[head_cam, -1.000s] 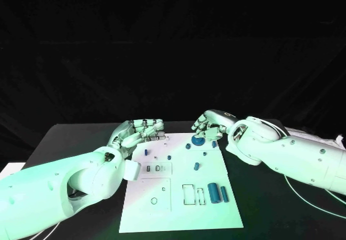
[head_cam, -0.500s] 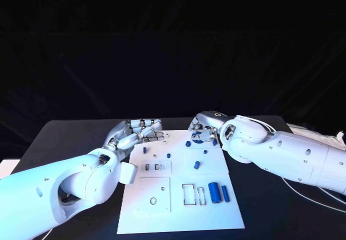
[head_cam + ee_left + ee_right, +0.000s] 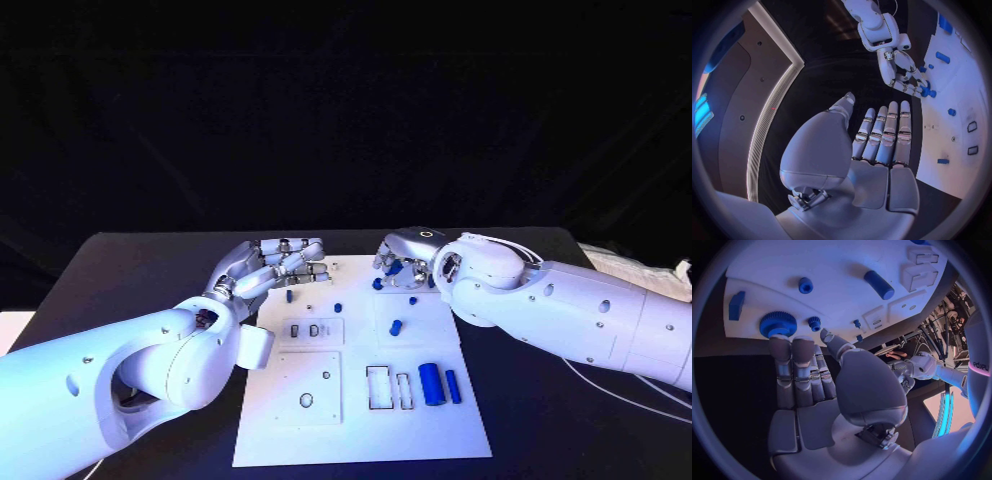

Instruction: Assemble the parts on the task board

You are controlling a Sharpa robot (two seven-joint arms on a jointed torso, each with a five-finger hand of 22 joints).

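- Left robot hand (image 3: 274, 262): hovers at the far left corner of the task board (image 3: 346, 420), over the bench (image 3: 130, 270). Palm up toward the head camera, fingers nearly straight and close together. In the left wrist view the fingers (image 3: 889, 131) lie straight, side by side, with nothing between them and the thumb. Released, holding nothing.
- Task board: white plate, long axis running away from the robot, centred on the bench.
- Parts on the board, left to right: small blue peg (image 3: 290, 296) near the far left edge; a short blue cylinder (image 3: 395, 327) mid-board, long axis roughly fore-aft; a large blue cylinder (image 3: 430, 383) and a thinner one (image 3: 451, 386) side by side near the right edge, long axes fore-aft.
- Blue gear (image 3: 777, 324): lies flat near the board's far edge.
- Right robot hand (image 3: 402, 262): palm down at the far right of the board, fingers extended; fingertips (image 3: 781, 341) reach the gear's rim. Cannot tell whether it is gripped or merely touched.
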